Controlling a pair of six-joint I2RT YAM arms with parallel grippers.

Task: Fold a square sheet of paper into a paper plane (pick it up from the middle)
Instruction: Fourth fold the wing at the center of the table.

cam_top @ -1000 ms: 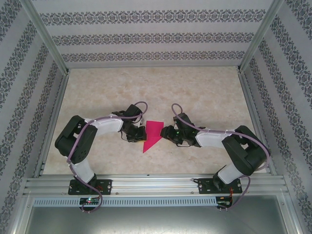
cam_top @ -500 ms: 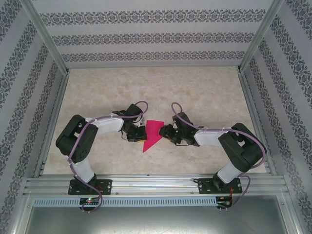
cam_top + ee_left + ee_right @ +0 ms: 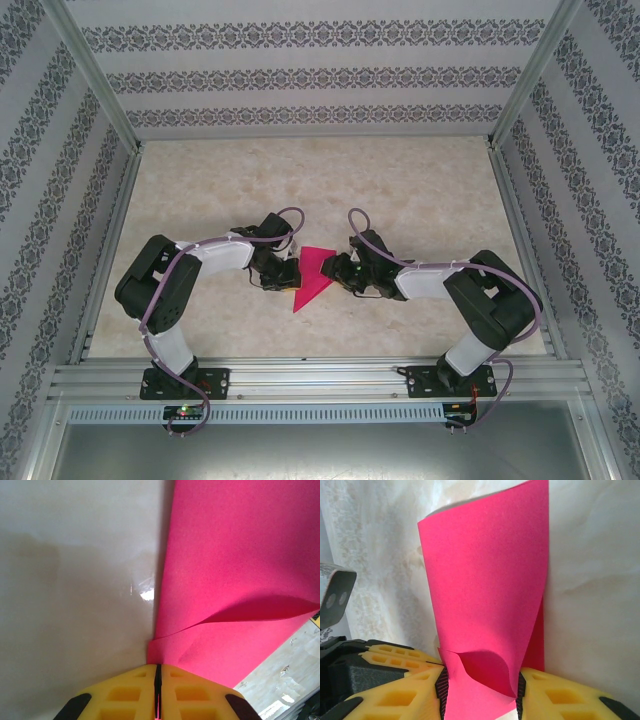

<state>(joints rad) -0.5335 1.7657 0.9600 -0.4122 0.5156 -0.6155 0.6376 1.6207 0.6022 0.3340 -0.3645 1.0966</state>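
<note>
Top, paper: the paper (image 3: 312, 275) lay near the middle of the desk (image 3: 300, 180), partly folded, its point toward my bases.
Top, left end effector: my left end effector (image 3: 290, 275) sat at the paper's left edge.
Top, right end effector: my right end effector (image 3: 340, 273) sat at its right edge, so the sheet was between the two.
Top, room: the desk was pale and marbled, with patterned walls (image 3: 320, 75) on three sides and a metal frame (image 3: 320, 375) along the near edge.
Left wrist, grip: my left end effector (image 3: 157, 667) was clamped shut on the paper's (image 3: 235, 555) edge.
Left wrist, paper: one layer arched up off the layer beneath it.
Left wrist, desk: the desk (image 3: 75, 580) was glossy with a small glare spot, so probably slippery.
Right wrist, grip: my right end effector (image 3: 480, 680) was narrowed on a curled flap of the paper (image 3: 485, 580), with a pad against each side.
Right wrist, step: I judged this to be a crease in the making. To do it well I had to hold the left anchor firm, line up the edges, then press the curl flat rather than crumple it.
Right wrist, desk: the desk (image 3: 590, 555) was pale and lay just beneath the sheet.
</note>
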